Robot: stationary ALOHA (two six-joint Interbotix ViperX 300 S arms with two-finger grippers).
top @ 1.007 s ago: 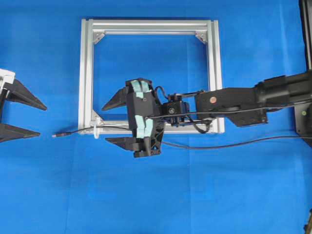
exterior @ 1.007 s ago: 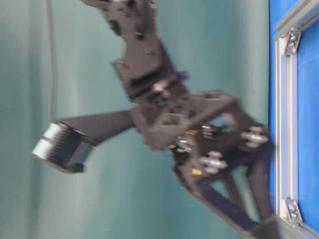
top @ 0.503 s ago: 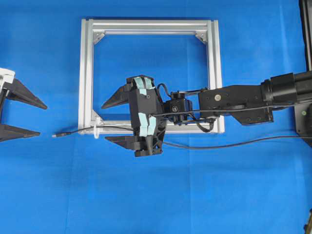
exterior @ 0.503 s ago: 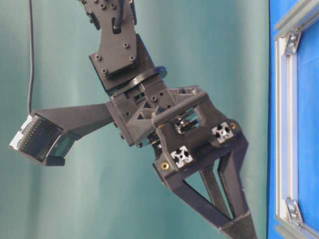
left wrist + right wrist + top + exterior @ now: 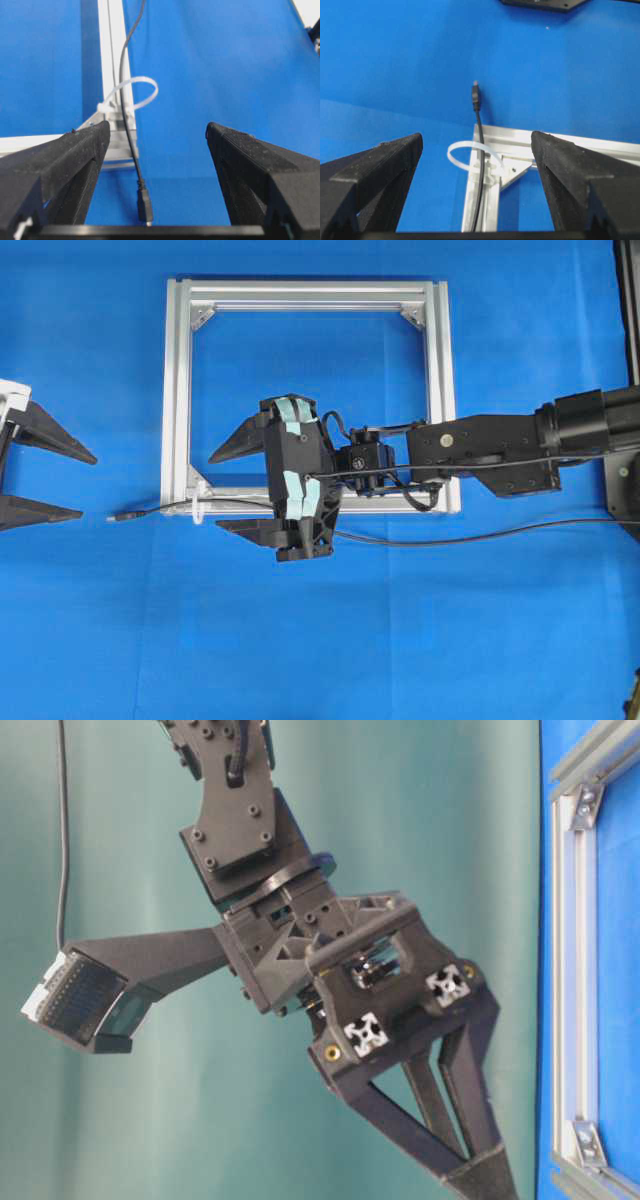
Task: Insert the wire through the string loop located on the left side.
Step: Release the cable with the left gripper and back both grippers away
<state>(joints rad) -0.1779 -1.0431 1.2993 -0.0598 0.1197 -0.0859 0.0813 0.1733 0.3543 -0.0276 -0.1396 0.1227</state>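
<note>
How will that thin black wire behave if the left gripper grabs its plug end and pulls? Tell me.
Likely floppy: the wire is very thin and curves loosely across the blue cloth. Probably light, so it should drag easily. It passes through the string loop, so a pull may tug that loop. The left gripper stands open, apart from the plug.

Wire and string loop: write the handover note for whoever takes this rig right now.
Left gripper: open, empty, at the left edge, fingers pointed toward the plug.
Right gripper: open, empty, above the frame's lower-left corner, straddling the wire without touching it.
The wire lies along the bottom bar and passes through the string loop at that corner; its plug tip lies on the cloth left of the frame.
Done: threading.
Left: probably just retracting both arms without snagging the wire.
</note>
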